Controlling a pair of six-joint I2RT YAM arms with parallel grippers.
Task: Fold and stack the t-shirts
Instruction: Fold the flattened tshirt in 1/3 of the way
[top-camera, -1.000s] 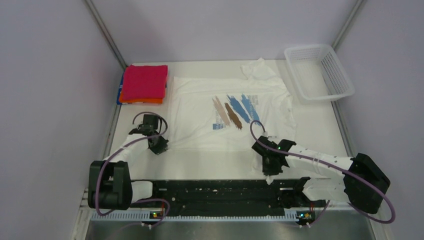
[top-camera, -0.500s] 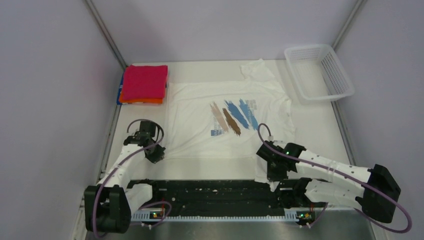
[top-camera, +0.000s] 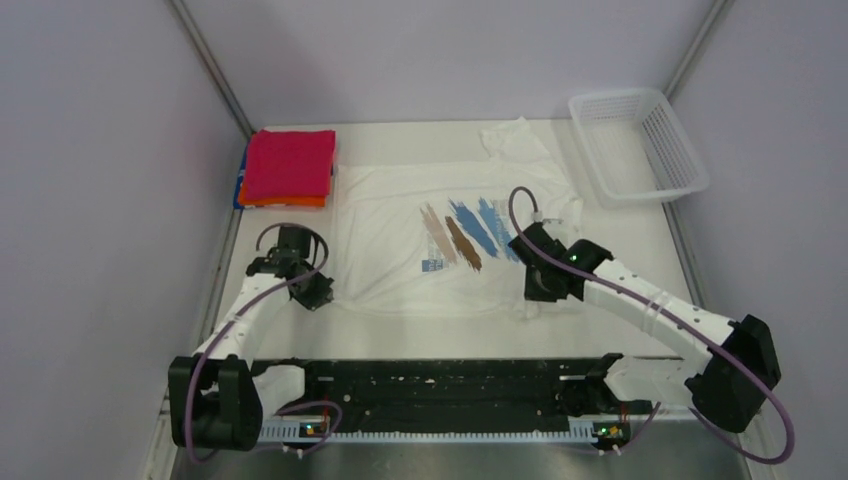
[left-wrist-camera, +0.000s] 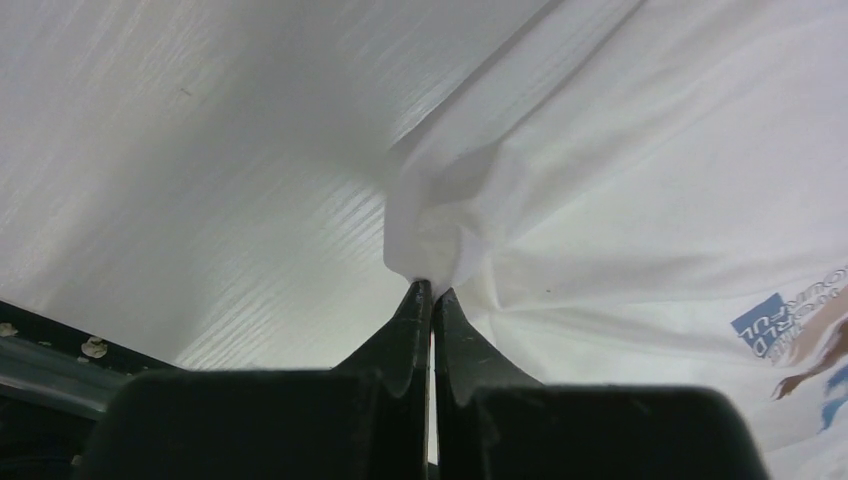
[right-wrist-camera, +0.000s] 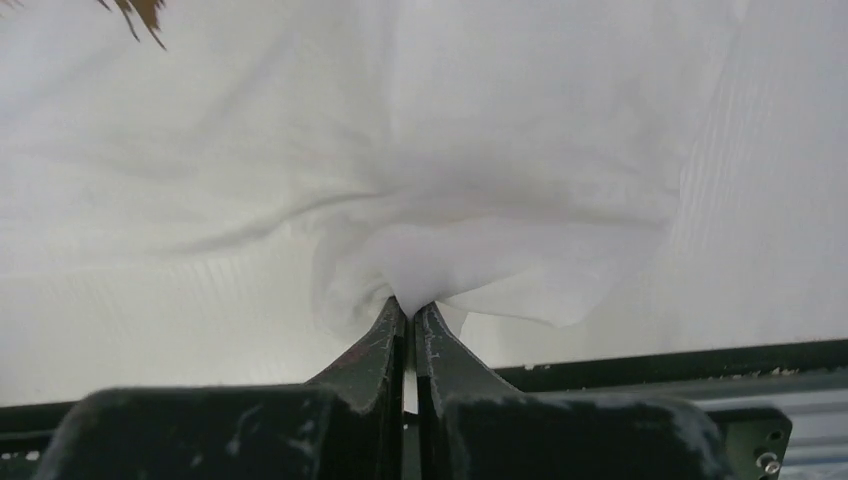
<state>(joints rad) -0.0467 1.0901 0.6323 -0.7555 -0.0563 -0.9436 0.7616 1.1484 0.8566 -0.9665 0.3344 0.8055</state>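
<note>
A large white t-shirt (top-camera: 400, 240) with brown and blue brush-stroke print lies spread on the table. My left gripper (top-camera: 318, 298) is shut on its near-left hem corner (left-wrist-camera: 432, 240). My right gripper (top-camera: 537, 290) is shut on a bunch of its near-right sleeve (right-wrist-camera: 440, 260) and holds it lifted over the shirt's right part. A stack of folded shirts sits at the far left: crimson (top-camera: 290, 163) on top, orange (top-camera: 285, 201) below, a blue edge (top-camera: 241, 180) showing.
A white plastic mesh basket (top-camera: 637, 142) stands at the far right corner. The shirt's far-right sleeve (top-camera: 515, 138) reaches toward it. A black rail (top-camera: 440, 385) runs along the near edge between the arm bases. Walls close in on both sides.
My right gripper has carried the shirt's near-right sleeve away from the near edge, up and toward the print. My left gripper has stayed about where it was, holding its corner.
</note>
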